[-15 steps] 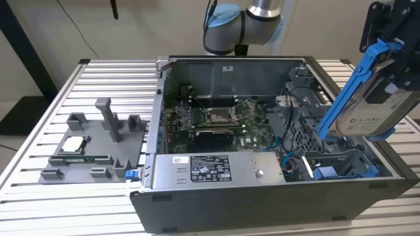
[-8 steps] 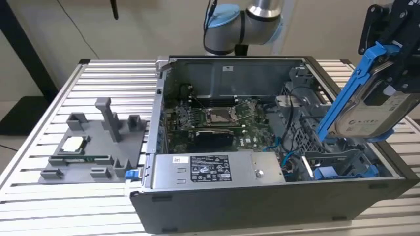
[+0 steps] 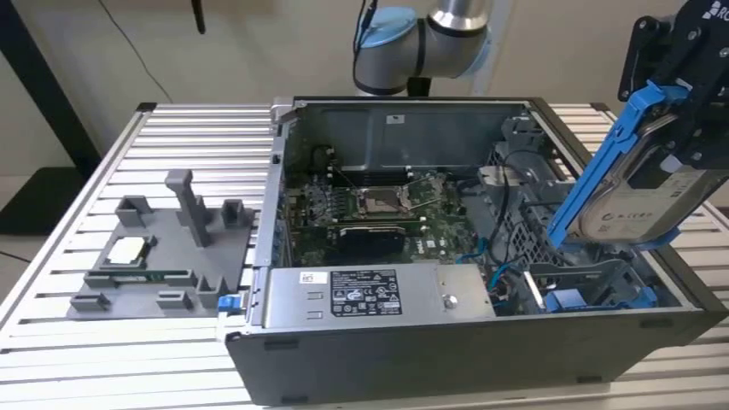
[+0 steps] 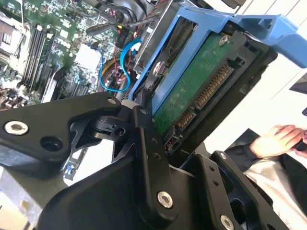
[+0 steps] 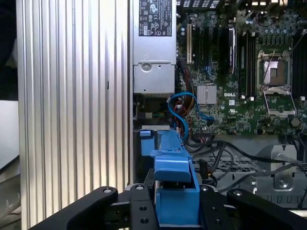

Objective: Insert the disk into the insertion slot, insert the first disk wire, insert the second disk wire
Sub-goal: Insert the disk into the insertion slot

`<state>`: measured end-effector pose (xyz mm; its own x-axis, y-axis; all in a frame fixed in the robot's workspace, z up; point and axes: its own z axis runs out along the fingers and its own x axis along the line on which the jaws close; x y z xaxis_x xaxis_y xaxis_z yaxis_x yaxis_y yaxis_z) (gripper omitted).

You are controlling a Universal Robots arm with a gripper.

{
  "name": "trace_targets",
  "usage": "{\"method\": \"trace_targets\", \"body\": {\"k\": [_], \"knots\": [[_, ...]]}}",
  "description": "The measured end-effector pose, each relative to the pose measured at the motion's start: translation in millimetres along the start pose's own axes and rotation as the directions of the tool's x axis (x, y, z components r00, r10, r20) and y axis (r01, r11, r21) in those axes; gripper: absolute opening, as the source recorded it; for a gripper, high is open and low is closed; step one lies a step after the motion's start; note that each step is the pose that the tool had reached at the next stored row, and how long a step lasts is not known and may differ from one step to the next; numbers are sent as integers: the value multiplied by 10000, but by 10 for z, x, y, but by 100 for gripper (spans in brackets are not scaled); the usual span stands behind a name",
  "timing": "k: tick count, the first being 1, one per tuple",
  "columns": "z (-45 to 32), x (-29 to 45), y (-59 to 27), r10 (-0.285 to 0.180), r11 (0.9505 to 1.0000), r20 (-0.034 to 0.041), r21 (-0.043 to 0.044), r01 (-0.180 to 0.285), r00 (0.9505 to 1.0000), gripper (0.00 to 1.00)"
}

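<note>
My gripper (image 3: 670,145) is shut on the disk (image 3: 640,209), a silver-grey drive with a white label in a bright blue carrier frame (image 3: 603,145). The disk hangs tilted, steeply on edge, above the right end of the open computer case. Just under its lower end lies the insertion slot (image 3: 592,286), a grey bay with blue clips. In the second wrist view the disk's green circuit board (image 4: 196,91) and connector face the camera, with a black finger (image 4: 146,143) against the carrier. In the first wrist view the blue carrier (image 5: 175,187) sits between the fingers of my gripper (image 5: 175,213).
A grey power-supply box (image 3: 370,295) fills the case's front, and the motherboard (image 3: 381,205) lies behind it. Blue cables (image 5: 184,108) loop loose beside the bay. A grey fixture tray (image 3: 160,256) stands on the slatted table at the exterior view's left. A person's hand (image 4: 278,141) rests nearby.
</note>
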<state>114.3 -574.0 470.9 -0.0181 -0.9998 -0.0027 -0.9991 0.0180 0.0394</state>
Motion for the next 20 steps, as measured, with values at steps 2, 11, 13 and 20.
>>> {"method": "trace_targets", "body": {"k": [2, 11, 13, 20], "knots": [[17, 1, -1, 0, 10000, 1, 0, 0, 10000, 33], [88, 1, -4, 0, 10000, -1, 0, 0, 10000, 33], [110, 1, -5, 1, 10000, 1, 0, -1, 10000, 33], [196, 1, -23, -2, 10000, 0, 0, 2, 10000, 33]]}}
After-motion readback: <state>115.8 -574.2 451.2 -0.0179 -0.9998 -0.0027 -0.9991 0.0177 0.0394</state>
